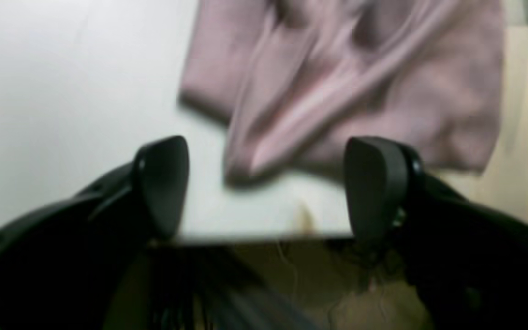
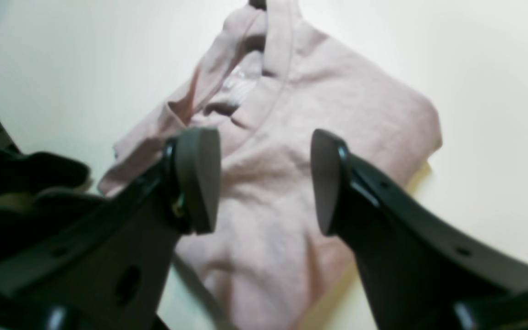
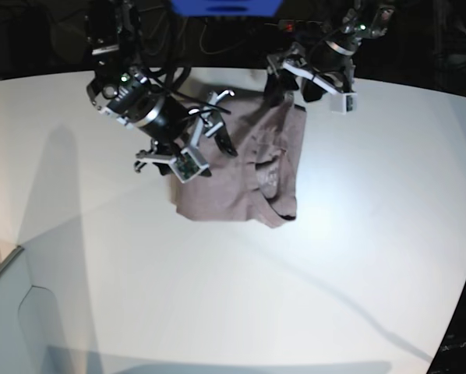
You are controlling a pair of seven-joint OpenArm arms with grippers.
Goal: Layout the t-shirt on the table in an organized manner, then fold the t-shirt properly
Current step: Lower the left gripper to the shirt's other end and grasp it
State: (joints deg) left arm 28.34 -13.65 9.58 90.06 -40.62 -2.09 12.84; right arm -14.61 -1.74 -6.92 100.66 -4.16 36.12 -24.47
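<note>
The mauve-grey t-shirt (image 3: 245,175) lies bunched and partly folded over on the white table (image 3: 358,234), its neck opening (image 2: 241,91) turned toward the near side. My right gripper (image 3: 217,125) hovers open over the shirt's left part; in the right wrist view (image 2: 261,181) its jaws stand apart above the fabric (image 2: 291,137) and hold nothing. My left gripper (image 3: 291,92) is open at the shirt's far edge; in the left wrist view (image 1: 268,183) it hangs empty near a wrinkled corner of the shirt (image 1: 337,91), close to the table's edge (image 1: 264,236).
A blue object (image 3: 225,6) and dark cables sit behind the table's far edge. A pale panel (image 3: 7,312) stands at the lower left. The tabletop curves away along the right side (image 3: 459,312).
</note>
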